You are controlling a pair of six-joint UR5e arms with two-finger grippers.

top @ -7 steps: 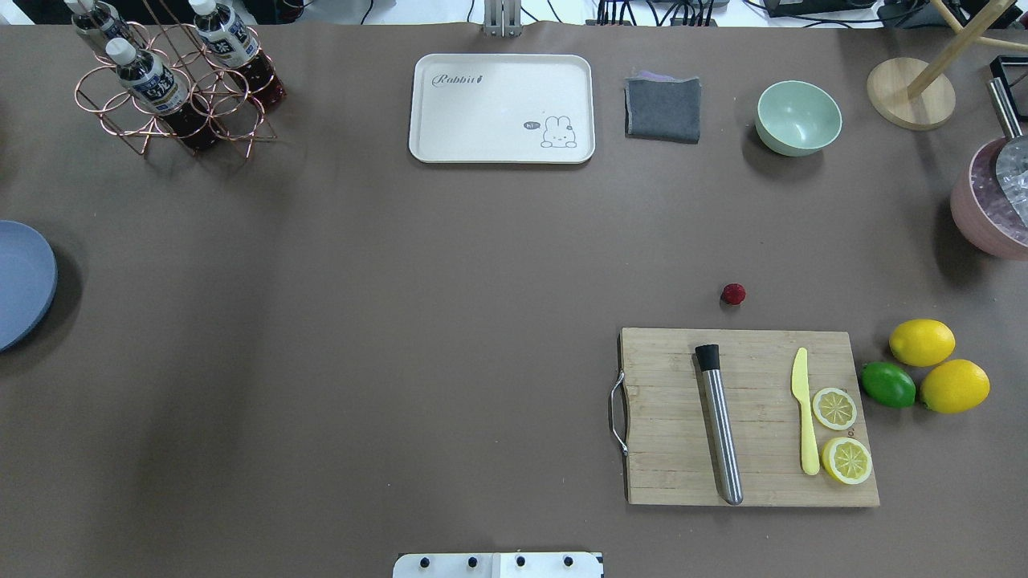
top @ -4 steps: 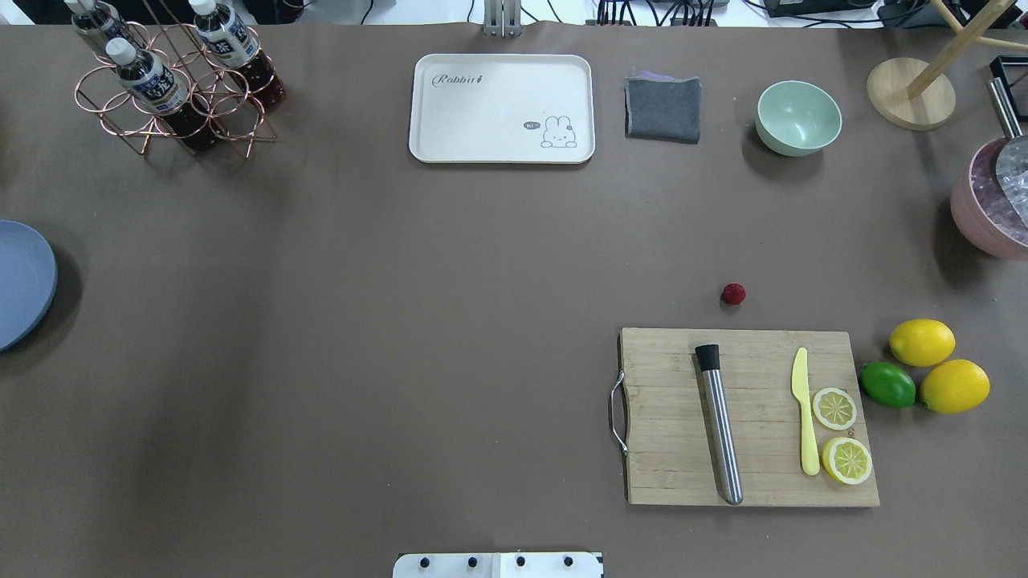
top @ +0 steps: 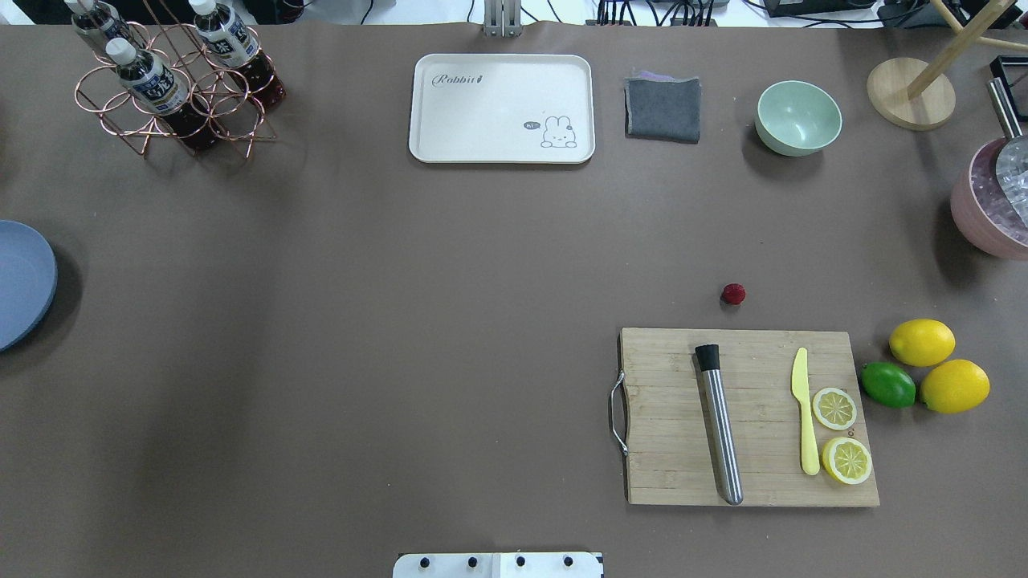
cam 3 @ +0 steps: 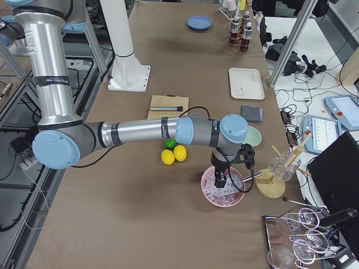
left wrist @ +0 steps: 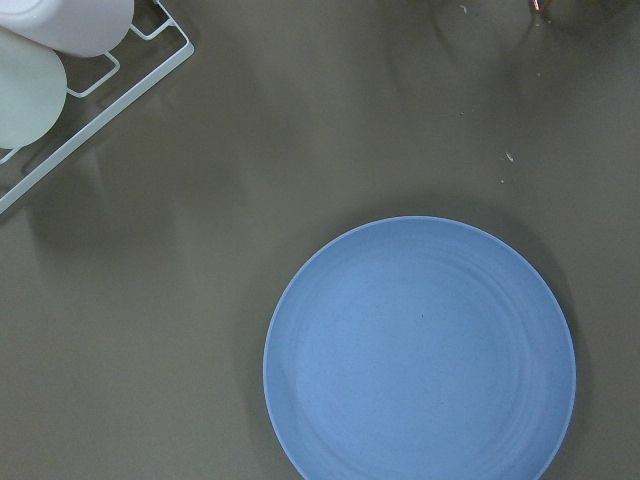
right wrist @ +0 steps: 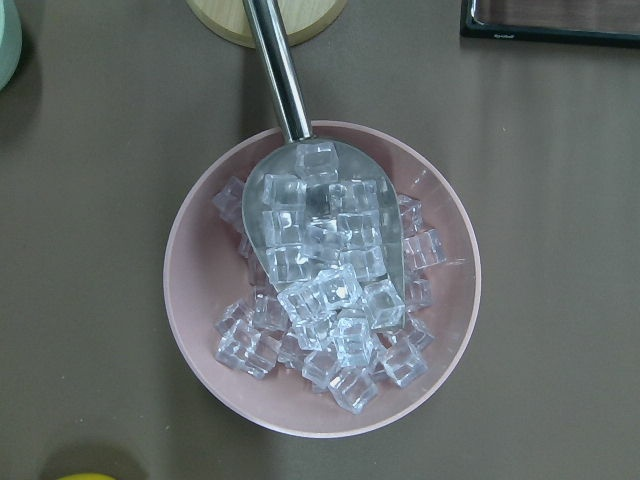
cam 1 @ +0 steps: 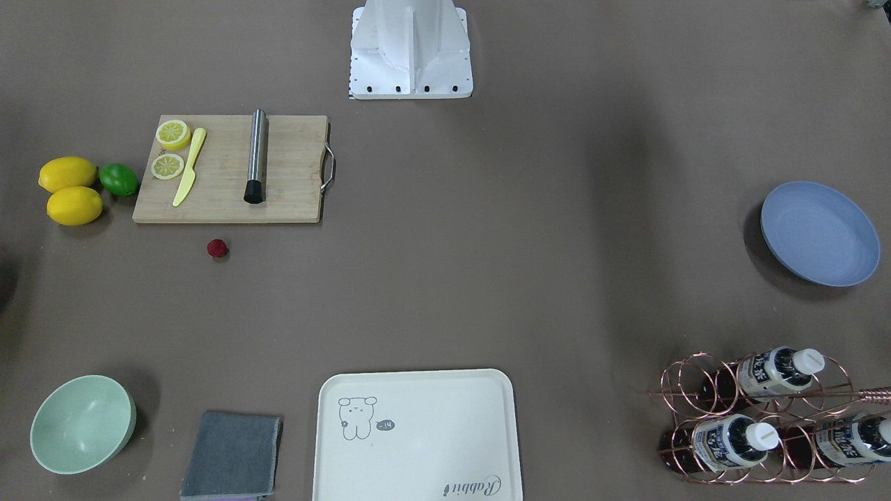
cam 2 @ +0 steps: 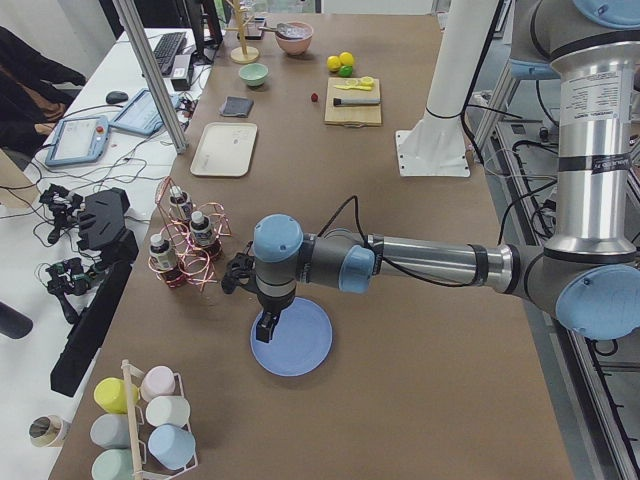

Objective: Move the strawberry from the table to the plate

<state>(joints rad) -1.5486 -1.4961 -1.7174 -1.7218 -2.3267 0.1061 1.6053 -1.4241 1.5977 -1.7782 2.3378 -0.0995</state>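
Wide brown surface (top: pixel 361 321), with the board (top: pixel 747 417) on the robot's right half, and that's our marker. Far off the board's left, at the surface's end, sits the blue plate (cam 1: pixel 820 233). The left hand (cam 2: pixel 268 325) hangs right above it; released or clenched, I cannot tell from this side view. Out past the board's right, beyond the lemons (top: pixel 922 342), there's the pink ice bowl (right wrist: pixel 320 280) with the right hand (cam 3: pixel 220 178) poised over it, and I cannot tell its grip either. And the strawberry (top: pixel 732 294) lies alone on the surface just off the board's far edge, apart from it, roughly in line with the muddler (top: pixel 719 425). So the right hand is clearly the nearer one, and the berry lies to its left, back toward the board. It's roundish, with no long axis to line up on, so any approach angle should do. The pick hasn't begun, I'd say. After it comes a long carry, leftward past the board, to the plate.
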